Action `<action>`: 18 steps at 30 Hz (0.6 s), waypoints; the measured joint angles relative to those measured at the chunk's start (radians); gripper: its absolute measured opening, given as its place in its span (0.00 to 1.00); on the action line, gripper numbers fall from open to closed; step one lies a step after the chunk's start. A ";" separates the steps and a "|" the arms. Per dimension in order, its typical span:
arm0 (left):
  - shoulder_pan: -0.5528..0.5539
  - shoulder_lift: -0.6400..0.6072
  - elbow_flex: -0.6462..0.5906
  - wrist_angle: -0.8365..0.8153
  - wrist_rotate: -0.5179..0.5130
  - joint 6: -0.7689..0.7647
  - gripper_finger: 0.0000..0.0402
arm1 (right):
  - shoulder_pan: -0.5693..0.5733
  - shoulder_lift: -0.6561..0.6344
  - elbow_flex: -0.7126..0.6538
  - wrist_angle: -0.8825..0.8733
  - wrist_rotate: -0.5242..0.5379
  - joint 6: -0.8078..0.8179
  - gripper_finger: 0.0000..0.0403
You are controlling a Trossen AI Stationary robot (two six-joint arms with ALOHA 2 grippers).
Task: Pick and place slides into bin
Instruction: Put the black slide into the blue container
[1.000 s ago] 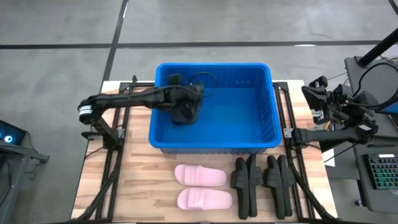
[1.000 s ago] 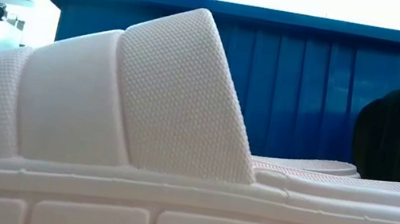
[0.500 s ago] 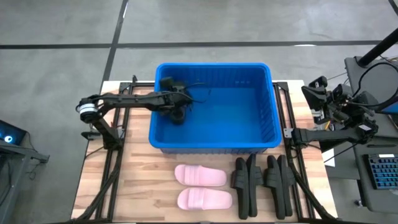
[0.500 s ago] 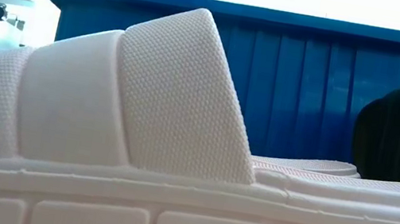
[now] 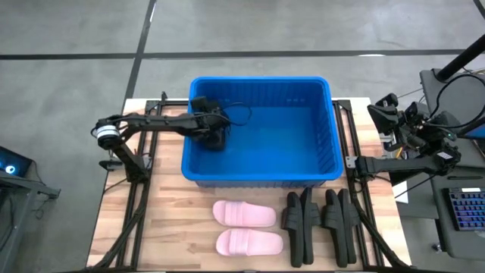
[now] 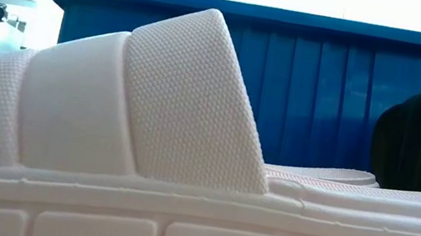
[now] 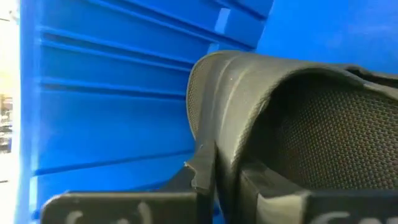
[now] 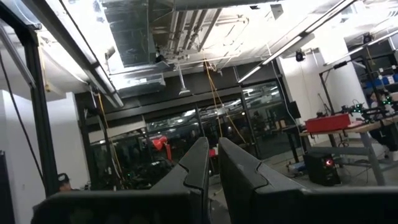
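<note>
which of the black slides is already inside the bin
The black slide held by the left claw at the blue bin's left wall; the other black slides stand on the table beside the pink pair.

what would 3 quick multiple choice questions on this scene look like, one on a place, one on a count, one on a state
1. Where is the left gripper?
A. over the pink slides
B. inside the bin, by its left wall
C. off the table

2. How many pink slides lie on the table?
A. two
B. four
C. none

3. What is the left gripper doing?
A. hanging open and empty
B. shut on a black slide
C. gripping the rim

Answers:
1 B, the high view shows it within the bin at the left wall.
2 A, two pale pink ones lie in front of the bin.
3 B, the left wrist view shows the black slide between its fingers.
</note>
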 joint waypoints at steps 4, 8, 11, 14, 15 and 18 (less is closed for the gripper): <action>0.013 -0.001 -0.001 0.001 0.075 -0.002 0.21 | 0.000 0.000 0.000 0.000 0.000 0.000 0.07; 0.016 -0.001 0.001 -0.003 0.093 -0.002 0.44 | 0.000 0.000 0.000 0.000 0.000 0.000 0.07; 0.017 -0.001 0.011 -0.009 0.100 -0.002 0.63 | 0.000 0.000 0.000 0.000 0.000 0.000 0.07; 0.018 -0.013 0.037 -0.058 0.131 -0.001 0.79 | 0.000 0.000 0.000 0.000 0.000 0.000 0.07; 0.017 -0.016 0.052 -0.087 0.149 -0.001 0.84 | 0.000 0.000 0.000 0.000 0.000 0.000 0.07; 0.016 -0.025 0.090 -0.171 0.202 -0.001 0.94 | 0.000 0.000 0.000 0.000 0.000 -0.001 0.07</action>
